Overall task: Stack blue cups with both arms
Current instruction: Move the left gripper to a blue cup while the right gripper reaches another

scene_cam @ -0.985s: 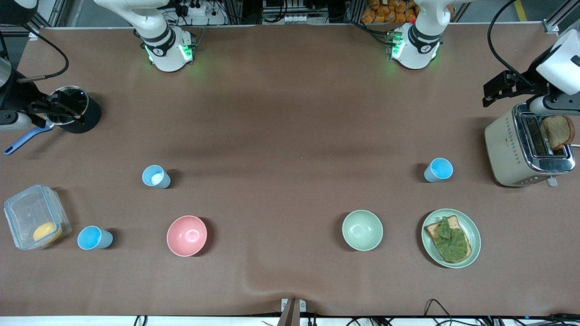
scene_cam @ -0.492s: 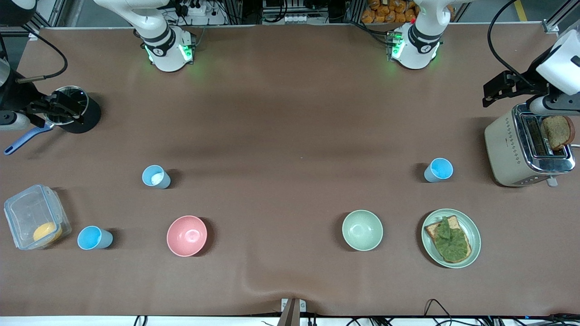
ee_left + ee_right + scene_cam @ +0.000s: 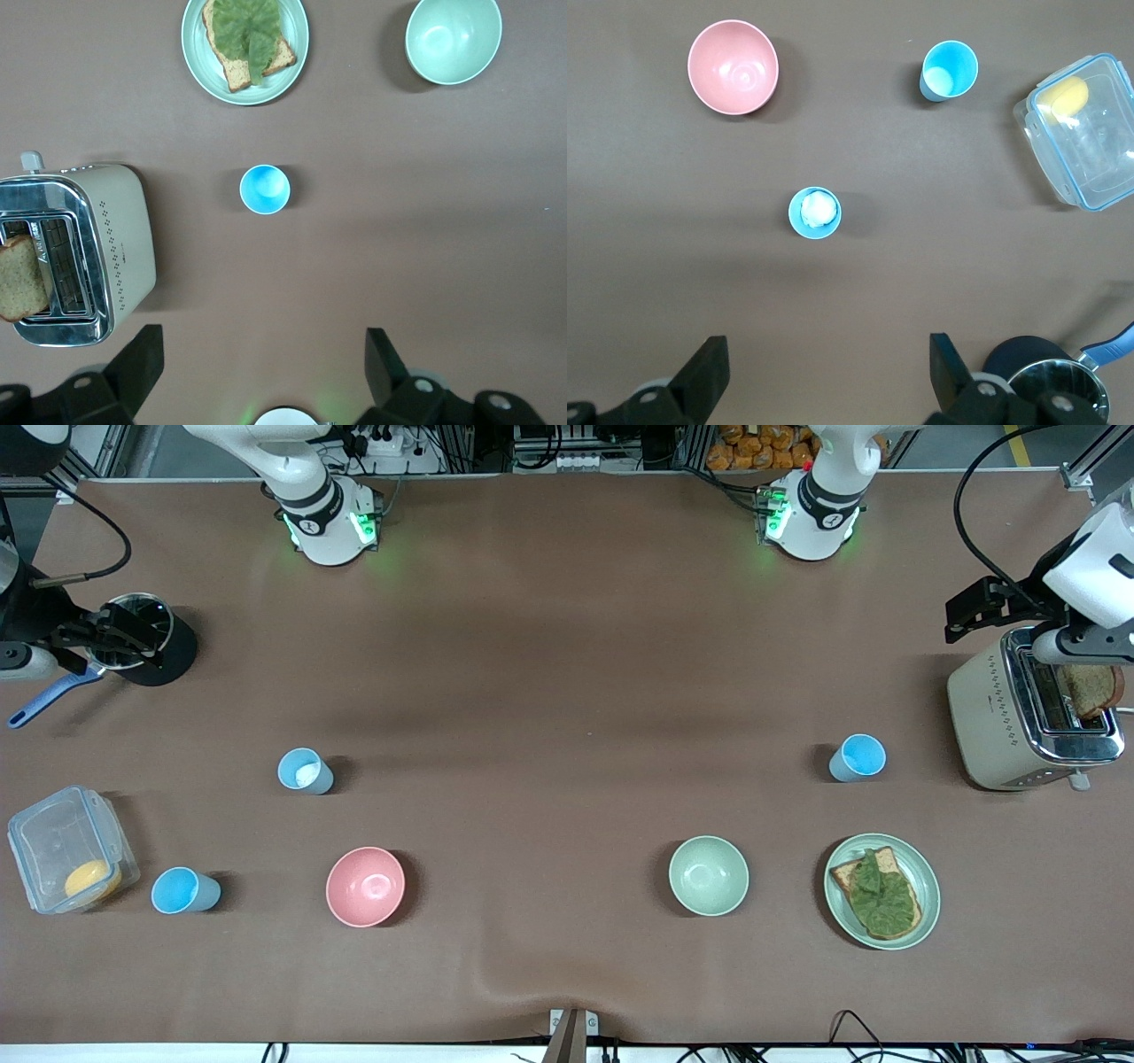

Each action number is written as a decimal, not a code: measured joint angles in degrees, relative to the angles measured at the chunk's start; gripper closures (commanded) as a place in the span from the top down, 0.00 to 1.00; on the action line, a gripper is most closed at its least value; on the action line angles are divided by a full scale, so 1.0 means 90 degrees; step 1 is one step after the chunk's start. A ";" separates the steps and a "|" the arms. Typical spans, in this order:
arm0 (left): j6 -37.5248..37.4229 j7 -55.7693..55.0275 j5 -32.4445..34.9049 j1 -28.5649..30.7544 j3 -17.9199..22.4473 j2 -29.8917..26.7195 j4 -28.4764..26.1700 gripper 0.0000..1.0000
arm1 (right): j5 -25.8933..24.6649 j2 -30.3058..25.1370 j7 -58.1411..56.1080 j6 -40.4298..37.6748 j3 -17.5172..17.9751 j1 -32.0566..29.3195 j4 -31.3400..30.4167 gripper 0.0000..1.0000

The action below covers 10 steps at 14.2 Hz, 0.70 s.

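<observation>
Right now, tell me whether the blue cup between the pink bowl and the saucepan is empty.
Not empty. That blue cup stands upright with a white lump inside, seen from above in the right wrist view and the front view.

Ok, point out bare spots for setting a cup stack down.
Widest free patch: between the pink bowl and pale green bowl. Crowded at the right arm's end: blue cup beside the clear container.

A robot lab set up as a mock kitchen. Two bolted arms share a brown table (image 3: 567,646) with a toaster (image 3: 1019,717), while cables and metal framing (image 3: 478,447) line its edge.
</observation>
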 measured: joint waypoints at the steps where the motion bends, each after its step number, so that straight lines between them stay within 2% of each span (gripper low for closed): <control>1: 0.0000 0.0000 0.0027 0.0000 0.0000 0.0026 -0.0001 1.00 | 0.0000 0.0000 0.0000 0.0000 0.0000 0.0000 0.0000 1.00; 10: 0.0028 0.0000 0.0468 0.0108 0.0079 0.0795 -0.0004 1.00 | -0.0002 0.0000 0.0000 -0.0001 -0.0005 -0.0001 -0.0002 1.00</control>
